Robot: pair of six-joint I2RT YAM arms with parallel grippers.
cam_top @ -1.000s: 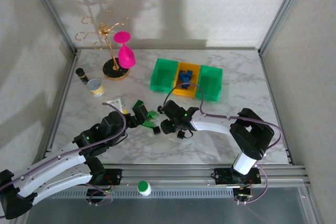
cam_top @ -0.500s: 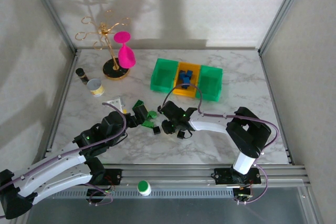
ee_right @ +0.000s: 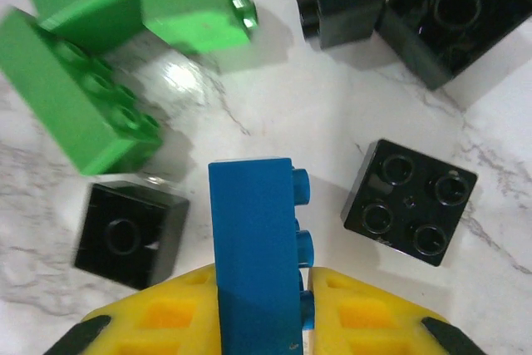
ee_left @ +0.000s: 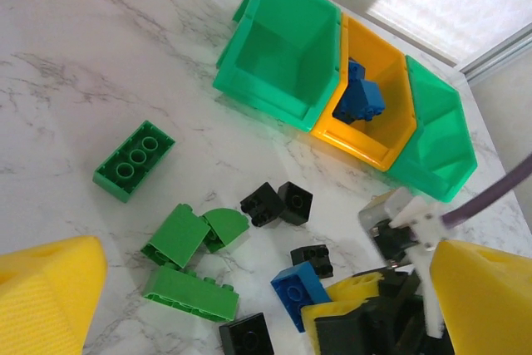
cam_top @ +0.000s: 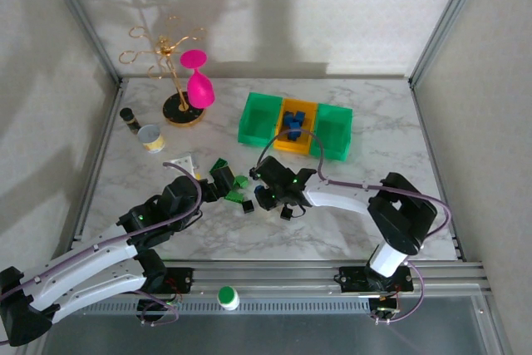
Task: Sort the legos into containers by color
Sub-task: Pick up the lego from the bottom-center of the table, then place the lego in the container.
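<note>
My right gripper [ee_right: 262, 288] is shut on a blue brick [ee_right: 253, 247], which stands on edge between the yellow pads just above the marble; from above the right gripper [cam_top: 268, 197] sits in the brick pile. Round it lie black bricks [ee_right: 409, 201] [ee_right: 129, 234] and green bricks [ee_right: 79, 114]. My left gripper [ee_left: 266, 288] is open, its fingers [ee_left: 46, 297] wide on either side of the pile, and it hovers at the pile's left [cam_top: 218, 182]. Behind the pile stand the joined bins: a green one [ee_left: 287, 47], a yellow one [ee_left: 391, 147] holding blue bricks [ee_left: 362, 97], and a second green one [ee_left: 436, 135].
A gold stand [cam_top: 170, 110] with a pink glass [cam_top: 198, 85], a tin can [cam_top: 151, 137] and a small dark bottle [cam_top: 129, 115] stand at the back left. A white piece [cam_top: 181, 164] lies near the left gripper. Metal frame posts line both sides.
The right gripper has edged slightly up and left within the pile, and its elbow has shifted. The left arm has barely moved.
</note>
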